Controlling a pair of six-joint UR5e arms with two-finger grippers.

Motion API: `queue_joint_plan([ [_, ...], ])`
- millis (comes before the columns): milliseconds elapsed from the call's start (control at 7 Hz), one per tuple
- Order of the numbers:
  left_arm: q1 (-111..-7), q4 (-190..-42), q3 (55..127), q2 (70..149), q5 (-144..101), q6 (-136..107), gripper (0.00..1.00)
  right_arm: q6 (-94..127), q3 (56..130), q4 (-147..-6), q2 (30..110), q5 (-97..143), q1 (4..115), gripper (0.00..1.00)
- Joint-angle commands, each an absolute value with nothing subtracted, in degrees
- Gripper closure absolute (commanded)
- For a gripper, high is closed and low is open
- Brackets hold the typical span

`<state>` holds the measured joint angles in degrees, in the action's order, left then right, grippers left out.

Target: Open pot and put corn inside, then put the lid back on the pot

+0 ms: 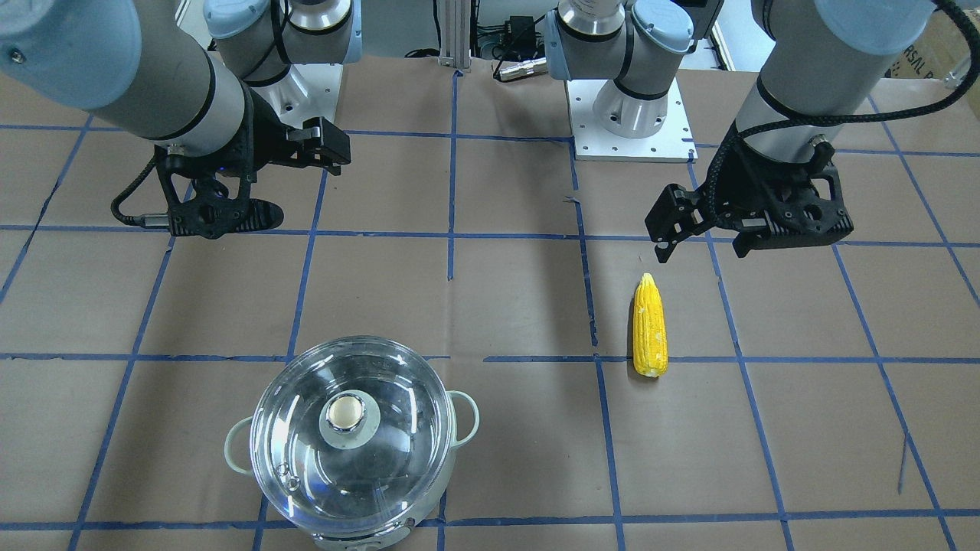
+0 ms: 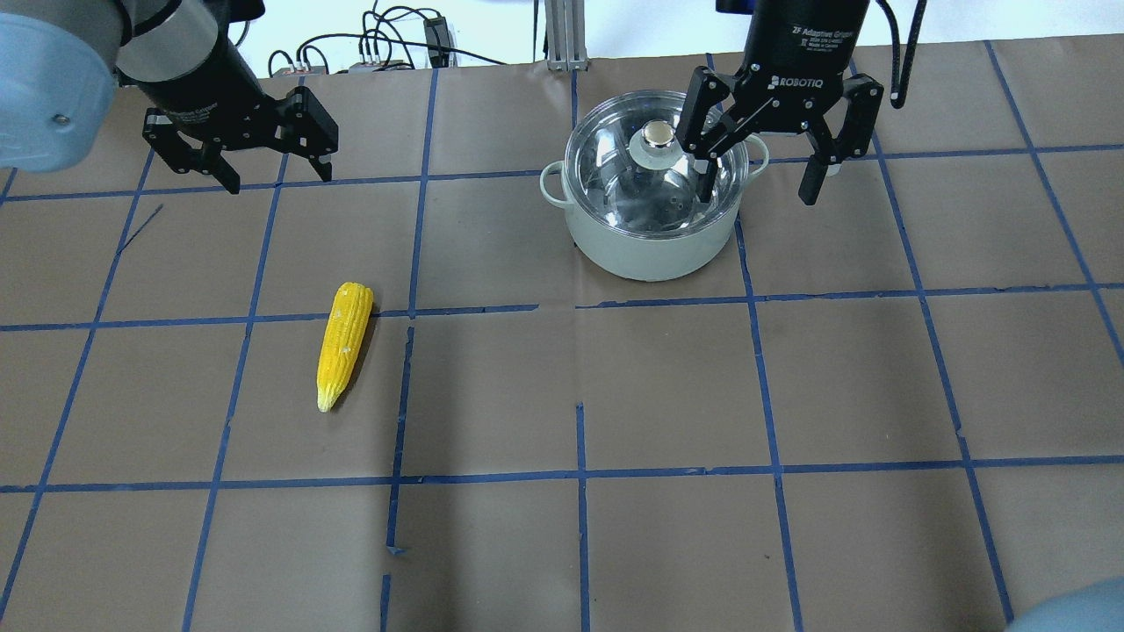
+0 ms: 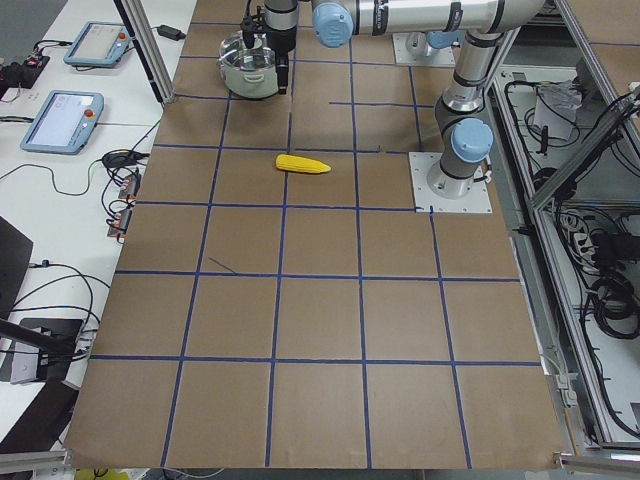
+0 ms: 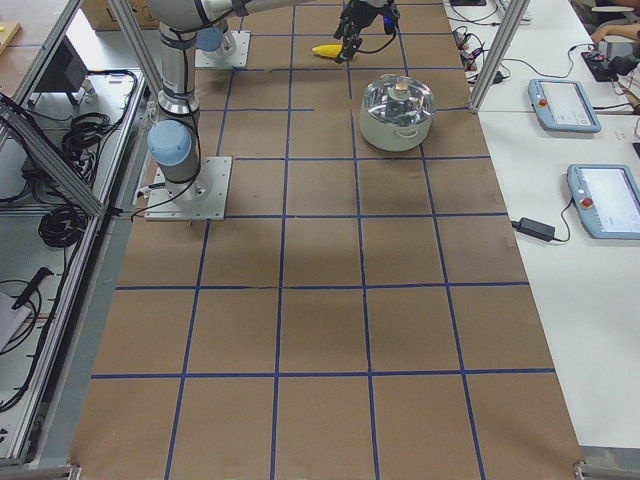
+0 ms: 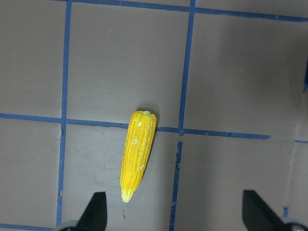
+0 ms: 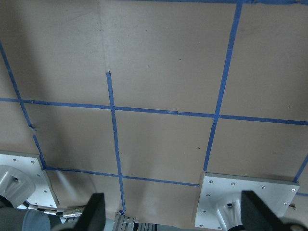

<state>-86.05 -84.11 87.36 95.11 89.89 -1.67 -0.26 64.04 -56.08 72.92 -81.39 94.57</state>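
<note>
You have the corn (image 2: 344, 344) lying flat on the table (image 2: 562, 544), near the left gripper (image 2: 279, 175), whose fingers stand apart. The lid (image 2: 615, 175) sits on the pot (image 2: 650, 250). The right gripper (image 2: 757, 195) hangs near it, fingers apart too.

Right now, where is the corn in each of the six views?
Front-facing: the corn is right of centre, tip up.
Overhead: left of centre, tip down.
Exterior left: upper middle.
Exterior right: near the top edge, beyond the pot.
Left wrist: centre.
Right wrist: not in it.
Landmark: the pot, in all four exterior views.
</note>
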Motion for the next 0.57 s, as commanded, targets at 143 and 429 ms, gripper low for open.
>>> queue_joint_plan([
  [143,-86.0,-84.5,86.8,95.3,90.3,-1.5,0.00,-0.3,64.1,-56.1,72.9,-81.4,94.6,0.00],
  [429,-86.0,-84.5,87.1,95.7,90.2,-1.5,0.00,-0.3,64.1,-56.1,72.9,-81.5,94.5,0.00],
])
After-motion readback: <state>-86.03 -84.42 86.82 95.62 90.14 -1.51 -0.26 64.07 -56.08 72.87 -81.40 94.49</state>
